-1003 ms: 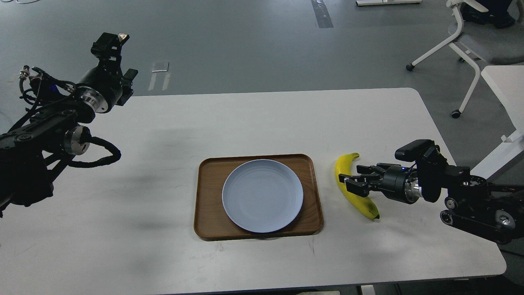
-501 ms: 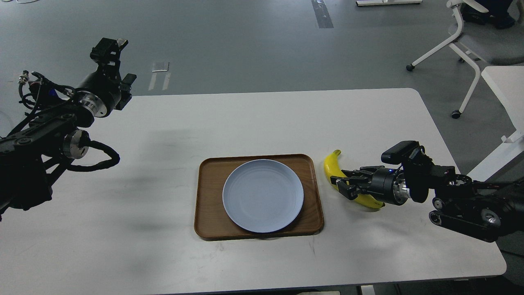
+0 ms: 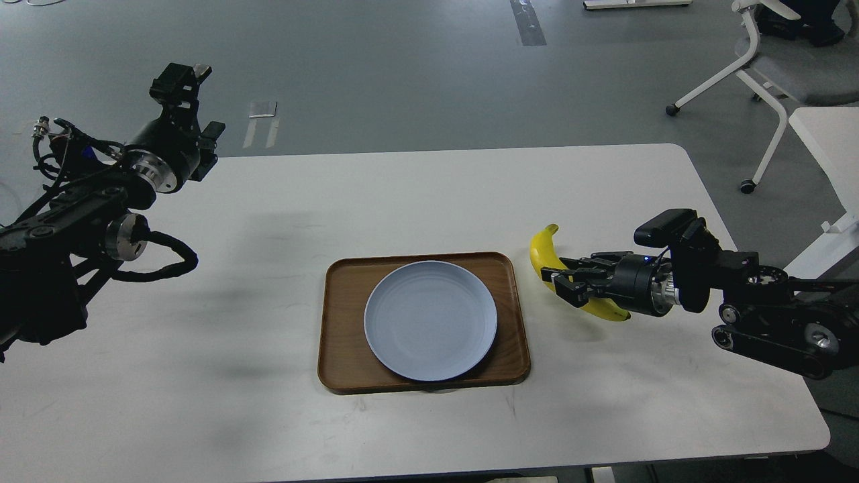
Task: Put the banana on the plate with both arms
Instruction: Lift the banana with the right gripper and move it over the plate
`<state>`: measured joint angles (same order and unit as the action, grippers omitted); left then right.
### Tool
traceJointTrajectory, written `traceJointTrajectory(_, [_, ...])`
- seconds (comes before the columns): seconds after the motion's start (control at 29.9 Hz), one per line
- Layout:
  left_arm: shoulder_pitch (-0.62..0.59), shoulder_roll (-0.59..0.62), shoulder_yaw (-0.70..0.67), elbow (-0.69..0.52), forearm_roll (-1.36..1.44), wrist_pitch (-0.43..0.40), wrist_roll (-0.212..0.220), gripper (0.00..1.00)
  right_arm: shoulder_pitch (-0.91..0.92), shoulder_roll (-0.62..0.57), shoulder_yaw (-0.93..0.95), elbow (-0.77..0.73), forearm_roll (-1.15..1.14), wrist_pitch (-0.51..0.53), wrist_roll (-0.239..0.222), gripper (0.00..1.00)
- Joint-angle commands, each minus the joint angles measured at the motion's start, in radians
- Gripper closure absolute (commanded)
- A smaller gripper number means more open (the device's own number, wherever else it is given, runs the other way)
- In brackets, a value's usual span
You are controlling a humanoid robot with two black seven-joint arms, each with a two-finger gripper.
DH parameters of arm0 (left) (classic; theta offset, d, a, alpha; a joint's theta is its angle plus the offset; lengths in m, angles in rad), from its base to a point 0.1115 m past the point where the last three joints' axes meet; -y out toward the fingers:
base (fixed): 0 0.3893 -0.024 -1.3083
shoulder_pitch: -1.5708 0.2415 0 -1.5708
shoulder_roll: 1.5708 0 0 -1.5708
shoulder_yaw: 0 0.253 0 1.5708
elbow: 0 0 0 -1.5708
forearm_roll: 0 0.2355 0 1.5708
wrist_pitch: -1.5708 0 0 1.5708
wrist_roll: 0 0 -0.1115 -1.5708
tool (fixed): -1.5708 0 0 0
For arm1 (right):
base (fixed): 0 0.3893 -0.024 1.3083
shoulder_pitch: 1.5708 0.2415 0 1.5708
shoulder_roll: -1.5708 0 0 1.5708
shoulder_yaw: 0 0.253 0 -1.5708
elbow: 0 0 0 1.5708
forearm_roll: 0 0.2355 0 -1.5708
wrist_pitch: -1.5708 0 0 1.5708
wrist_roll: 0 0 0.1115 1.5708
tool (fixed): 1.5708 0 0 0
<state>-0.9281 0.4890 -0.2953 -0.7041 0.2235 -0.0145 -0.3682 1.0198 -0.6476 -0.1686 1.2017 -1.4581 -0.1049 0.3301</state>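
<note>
1. The left gripper [image 3: 180, 77] hangs beyond the worktop's far-left corner, over the floor; it holds nothing, and seen end-on I cannot tell whether its fingers are parted or clenched. It has hardly shifted over the last second.
2. The plate [image 3: 430, 320] lies bare on the wooden tray [image 3: 342, 315], about midway between the tray's front and far edges and a little right of centre.
3. The banana [image 3: 547, 253] has come off the table [image 3: 429, 194]: a second ago it lay flat right of the tray, now the right gripper [image 3: 560, 284] is clamped across its middle and has raised it, stem tilted up toward the far edge. The pickup looks done; what remains is the carry leftward and the set-down.
4. Between banana and plate stands only the tray's low right rim, so the path looks open. The chair [image 3: 772, 60] beyond the far-right corner is well apart from the arm.
</note>
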Motion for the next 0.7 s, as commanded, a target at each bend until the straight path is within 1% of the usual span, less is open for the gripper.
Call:
traceJointTrajectory(0.0, [-0.001, -0.003, 0.001, 0.000, 0.001, 0.001, 0.000, 0.02, 0.080, 0.019, -0.005, 0.022, 0.010, 0.005, 0.018, 0.98])
traceJointTrajectory(0.07, [-0.003, -0.003, 0.001, 0.000, 0.001, 0.001, 0.000, 0.02, 0.105, 0.078, -0.009, 0.013, 0.030, 0.014, 0.018, 0.98])
traceJointTrajectory(0.13, [-0.003, -0.003, -0.001, 0.000, 0.001, -0.001, 0.000, 0.02, 0.129, 0.190, -0.037, -0.034, 0.053, 0.030, 0.021, 0.98])
traceJointTrajectory(0.17, [-0.003, -0.003, -0.001, 0.000, 0.001, -0.001, 0.000, 0.02, 0.129, 0.190, -0.037, -0.034, 0.053, 0.030, 0.021, 0.98])
traceJointTrajectory(0.23, [-0.003, 0.002, -0.001, -0.005, -0.001, -0.002, 0.002, 0.02, 0.147, 0.305, -0.077, -0.117, 0.056, 0.040, 0.030, 0.98])
traceJointTrajectory(0.37, [-0.001, 0.014, -0.001, -0.005, -0.001, -0.002, 0.002, 0.02, 0.141, 0.417, -0.107, -0.192, 0.056, 0.044, 0.044, 0.98])
traceJointTrajectory(0.47, [0.000, 0.020, -0.001, -0.005, -0.001, -0.002, 0.002, 0.02, 0.140, 0.454, -0.138, -0.211, 0.056, 0.045, 0.044, 0.98])
traceJointTrajectory(0.6, [0.005, 0.037, -0.001, -0.006, -0.001, -0.002, 0.002, 0.02, 0.140, 0.456, -0.158, -0.208, 0.067, 0.059, 0.044, 0.98])
traceJointTrajectory(0.64, [0.006, 0.039, -0.002, -0.005, -0.001, -0.002, 0.002, 0.02, 0.140, 0.454, -0.160, -0.205, 0.073, 0.063, 0.044, 0.97])
traceJointTrajectory(0.67, [0.006, 0.039, -0.002, -0.005, -0.001, -0.002, 0.002, 0.02, 0.140, 0.448, -0.160, -0.200, 0.090, 0.073, 0.044, 0.92])
